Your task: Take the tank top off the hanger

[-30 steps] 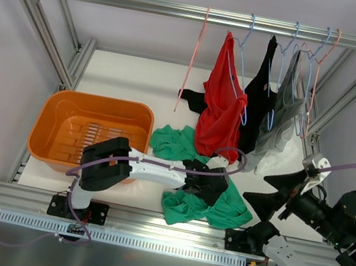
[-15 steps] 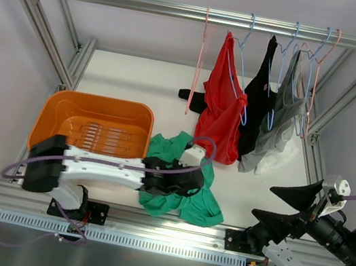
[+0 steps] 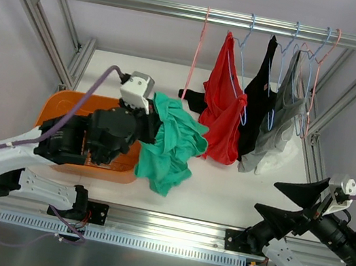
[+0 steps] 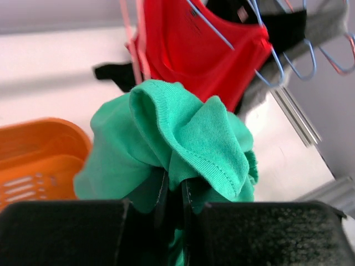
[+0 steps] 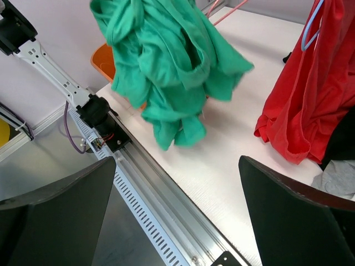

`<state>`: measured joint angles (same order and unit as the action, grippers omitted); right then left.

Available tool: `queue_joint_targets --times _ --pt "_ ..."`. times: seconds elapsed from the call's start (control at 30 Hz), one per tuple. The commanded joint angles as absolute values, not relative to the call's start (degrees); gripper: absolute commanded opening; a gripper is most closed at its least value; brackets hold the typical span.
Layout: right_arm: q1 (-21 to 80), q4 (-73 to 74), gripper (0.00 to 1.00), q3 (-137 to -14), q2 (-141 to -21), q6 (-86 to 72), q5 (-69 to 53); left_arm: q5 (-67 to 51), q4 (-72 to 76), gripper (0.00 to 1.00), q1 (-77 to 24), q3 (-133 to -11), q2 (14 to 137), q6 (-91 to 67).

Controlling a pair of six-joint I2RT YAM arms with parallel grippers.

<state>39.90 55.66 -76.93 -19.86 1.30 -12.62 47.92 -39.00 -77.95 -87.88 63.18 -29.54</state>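
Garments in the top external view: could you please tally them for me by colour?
Green fabric tank top, gripped by the left tool: 1
Red fabric tank top, hanging: 1
Black: 2, a black hanging garment and a black fabric piece lying on the white table
Grey hanging garment: 1
White garment beside the grey one: 1
Total: 6

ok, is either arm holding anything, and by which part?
Left gripper pinches a bunched fold of the green tank top, the rest hanging loose. Right gripper is open, empty.
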Motion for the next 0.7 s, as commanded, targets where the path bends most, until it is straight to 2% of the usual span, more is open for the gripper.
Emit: queue_joint_targets --times 0.0,0.2,0.3,0.43,0.5,0.67 --pt "39.9 52.3 1.0 -78.7 -22.0 1.7 -11.3 60.0 -42.1 0.0 -78.0 -94.1 60.9 -22.0" --pt "39.9 51.3 0.99 -79.8 -24.2 1.6 -10.8 72.1 -42.5 0.0 -77.5 -97.4 58.1 -17.9" --pt "40.0 50.8 1.0 -80.8 -26.0 1.6 -11.1 76.3 -42.1 0.0 -75.2 -104.4 61.1 -10.1" --pt "40.0 49.0 1.0 -80.8 -27.5 0.4 -12.3 72.6 -42.2 0.0 -63.7 -111.9 62.9 -5.5" --pt "39.9 47.6 0.99 -80.1 -27.7 0.2 -12.8 72.2 -42.3 0.0 -60.5 -111.0 61.8 -5.7" --pt "39.9 46.8 0.99 -80.3 -30.1 -2.3 -11.8 70.6 -42.6 0.0 -60.4 -96.5 54.7 -13.0"
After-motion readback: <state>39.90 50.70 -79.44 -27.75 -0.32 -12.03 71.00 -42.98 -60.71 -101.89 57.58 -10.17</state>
